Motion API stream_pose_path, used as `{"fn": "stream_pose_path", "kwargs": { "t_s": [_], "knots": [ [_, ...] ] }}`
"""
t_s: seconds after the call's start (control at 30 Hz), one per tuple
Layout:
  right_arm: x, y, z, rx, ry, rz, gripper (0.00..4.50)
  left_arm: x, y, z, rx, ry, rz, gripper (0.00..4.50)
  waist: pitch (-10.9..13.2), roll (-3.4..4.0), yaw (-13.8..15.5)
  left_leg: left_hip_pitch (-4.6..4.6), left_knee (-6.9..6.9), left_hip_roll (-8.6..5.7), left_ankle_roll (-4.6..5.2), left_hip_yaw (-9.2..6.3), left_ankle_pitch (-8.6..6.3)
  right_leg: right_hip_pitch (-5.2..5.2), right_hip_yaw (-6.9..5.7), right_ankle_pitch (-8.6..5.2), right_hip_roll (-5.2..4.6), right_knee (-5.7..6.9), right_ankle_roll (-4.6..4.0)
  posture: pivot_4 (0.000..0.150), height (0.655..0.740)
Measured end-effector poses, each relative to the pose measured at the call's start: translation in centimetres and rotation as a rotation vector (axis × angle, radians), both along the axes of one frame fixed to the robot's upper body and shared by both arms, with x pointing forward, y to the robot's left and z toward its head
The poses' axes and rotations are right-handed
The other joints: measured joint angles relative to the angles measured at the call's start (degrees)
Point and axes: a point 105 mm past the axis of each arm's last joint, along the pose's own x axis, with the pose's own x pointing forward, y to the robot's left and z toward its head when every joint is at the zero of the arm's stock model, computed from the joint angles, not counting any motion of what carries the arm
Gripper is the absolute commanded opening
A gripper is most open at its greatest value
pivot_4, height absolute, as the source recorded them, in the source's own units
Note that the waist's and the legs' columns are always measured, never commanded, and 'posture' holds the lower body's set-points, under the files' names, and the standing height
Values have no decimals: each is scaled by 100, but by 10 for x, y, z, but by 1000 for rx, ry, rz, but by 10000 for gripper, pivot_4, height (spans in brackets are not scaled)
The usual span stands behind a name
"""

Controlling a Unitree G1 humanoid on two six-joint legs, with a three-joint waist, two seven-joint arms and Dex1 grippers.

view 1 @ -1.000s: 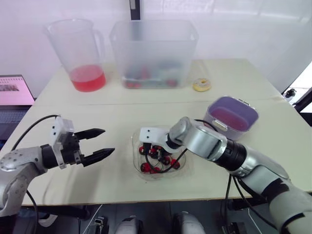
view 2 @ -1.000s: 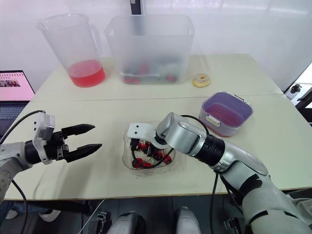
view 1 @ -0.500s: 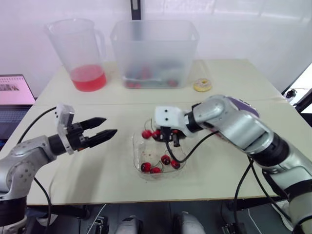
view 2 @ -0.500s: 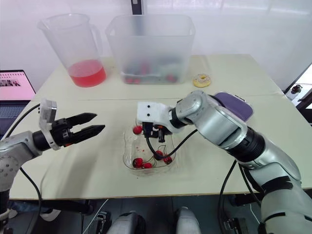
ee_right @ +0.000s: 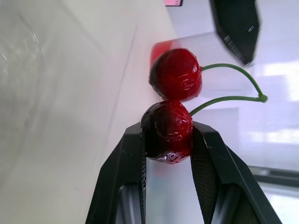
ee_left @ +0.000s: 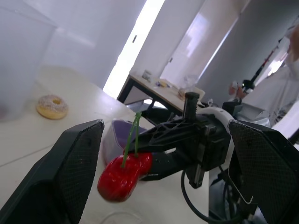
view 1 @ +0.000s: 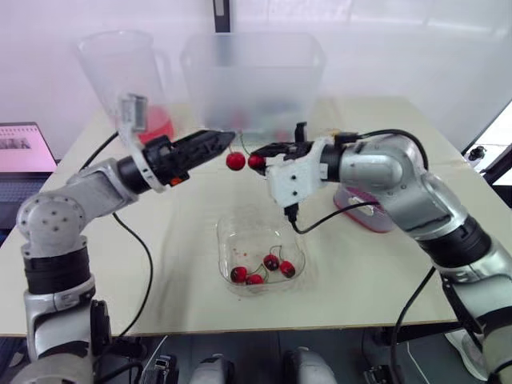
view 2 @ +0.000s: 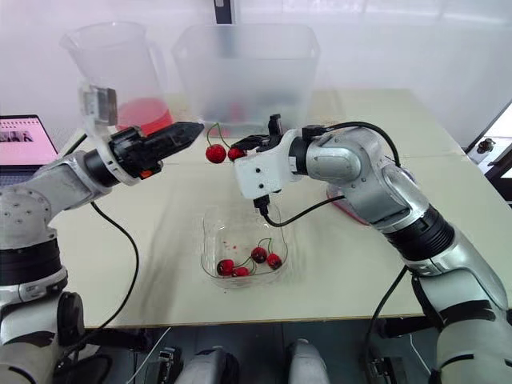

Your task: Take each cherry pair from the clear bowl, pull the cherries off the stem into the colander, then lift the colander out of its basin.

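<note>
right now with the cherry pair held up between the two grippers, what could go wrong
1. The right gripper pinches only one cherry; the other cherry hangs free by its stem, so a mistimed grab by the open left gripper could knock it off.
2. Both are held left of the purple colander, not over it, so a cherry pulled off here would likely land on the table.

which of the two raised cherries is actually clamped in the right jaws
The darker cherry: the right jaws pinch it from both sides. The brighter cherry sits free beyond their tips, joined only by the stems.
</note>
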Motion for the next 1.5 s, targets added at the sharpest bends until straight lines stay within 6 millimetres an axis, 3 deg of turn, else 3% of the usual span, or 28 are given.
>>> {"fn": "stream_pose_path", "kwargs": {
  "t_s": [0.23, 0.33, 0.47, 0.73, 1.37, 1.47, 1.5],
  "knots": [
    [-10, 2, -7, -32, -65, 89, 8793, 3, -17, 4, 76, -33, -62, 45000, 0, 0, 9, 0, 2, 2, -4, -4, 2, 7, -6, 0, 2, -4, 0, 1500, 6863],
    [-9, -1, -16, -51, -49, 81, 8620, 3, -21, 0, 108, -32, -84, 37037, 0, 0, 13, 1, 3, 2, -4, -5, 2, 12, -7, 0, 1, -8, 0, 1500, 6863],
    [-10, -5, -15, -43, -55, 67, 8620, 4, -21, -8, 163, -20, -89, 17850, 1, 0, 7, 1, 2, 4, -5, -7, 3, 12, -9, 0, 3, -8, 0, 1500, 6863],
    [-13, -6, -16, -27, -41, 49, 8620, 5, -22, -17, 217, 5, -89, 17850, 1, 0, 15, 1, 3, 4, -5, -9, 3, 15, -11, 0, 1, -9, 0, 1500, 6863],
    [-17, -3, -20, -58, -9, 63, 8620, 4, -33, -17, 187, 6, -115, 17850, 1, 0, 15, 2, 4, 3, -4, -12, 3, 18, -14, 0, 1, -10, 0, 1500, 6863],
    [-17, -3, -20, -63, -5, 64, 8620, 3, -34, -16, 185, 4, -124, 9431, 1, 0, 17, 2, 4, 3, -4, -12, 3, 18, -14, 0, 0, -10, 0, 1500, 6863],
    [-17, -3, -20, -64, -4, 64, 8620, 2, -34, -16, 184, 3, -127, 4216, 1, 0, 16, 2, 4, 3, -5, -12, 3, 18, -14, 0, 0, -10, 0, 1500, 6863]
  ]
}}
